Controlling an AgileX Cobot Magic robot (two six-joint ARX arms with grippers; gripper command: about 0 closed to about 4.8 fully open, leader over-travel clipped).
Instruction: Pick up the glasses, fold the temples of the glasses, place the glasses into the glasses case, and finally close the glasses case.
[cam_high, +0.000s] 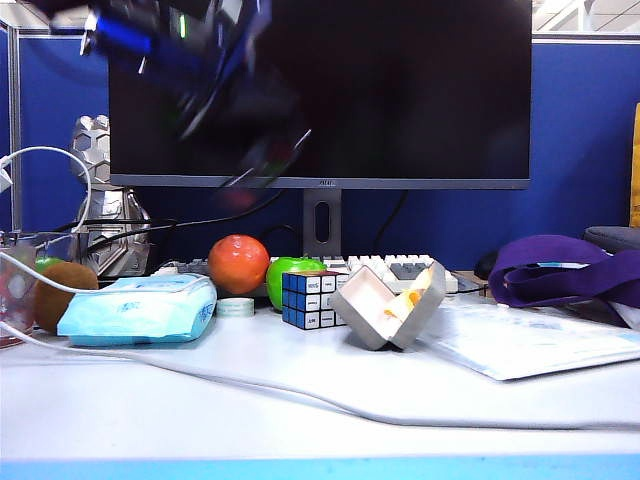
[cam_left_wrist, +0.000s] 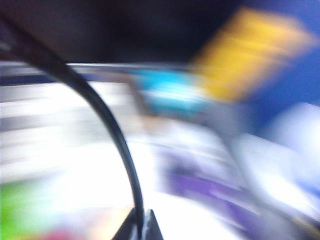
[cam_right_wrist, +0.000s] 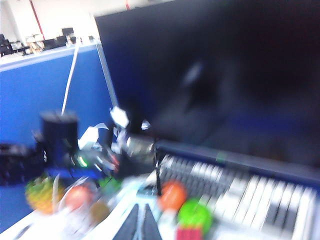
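The glasses case (cam_high: 388, 306) lies open on the white table, grey outside and cream inside, with a yellow cloth in it. My left arm (cam_high: 170, 55) is a blur high up in front of the monitor. My left gripper (cam_left_wrist: 142, 227) is shut on a thin black curved bar (cam_left_wrist: 107, 120), which looks like a temple of the glasses. In the exterior view the glasses (cam_high: 262, 160) are only a dark smear below that arm. My right gripper (cam_right_wrist: 140, 226) is shut with nothing in it, held above the keyboard side of the table, and is out of the exterior view.
Behind the case stand a Rubik's cube (cam_high: 308, 298), a green apple (cam_high: 295, 270), an orange-red fruit (cam_high: 238, 263) and a keyboard (cam_high: 400, 268). A light-blue wipes packet (cam_high: 140, 310) lies at left. A purple bag (cam_high: 560, 270) and papers (cam_high: 520, 340) are at right. A white cable (cam_high: 300, 395) crosses the front.
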